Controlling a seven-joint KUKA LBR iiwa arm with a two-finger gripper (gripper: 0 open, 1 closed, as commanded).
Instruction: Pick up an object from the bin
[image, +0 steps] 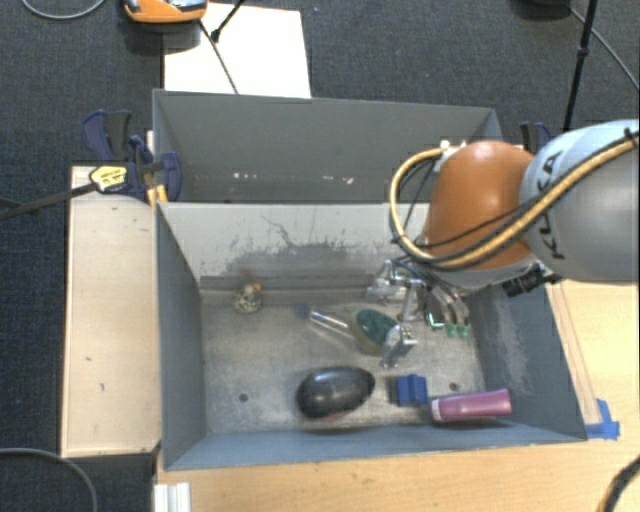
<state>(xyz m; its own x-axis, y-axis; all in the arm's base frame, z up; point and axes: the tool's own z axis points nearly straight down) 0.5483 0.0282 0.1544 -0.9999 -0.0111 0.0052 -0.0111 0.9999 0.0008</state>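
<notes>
The gripper is hanging low in the bin, just beside a teal object lying near the middle. I cannot tell whether it is spread or closed. Nothing is looking lifted, so I am judging that grasping and raising are yet to come.

gripper: low in bin, mid-right, by green obj
front: dark oval, blue block, purple tube

Dark oval stone, blue block
</notes>
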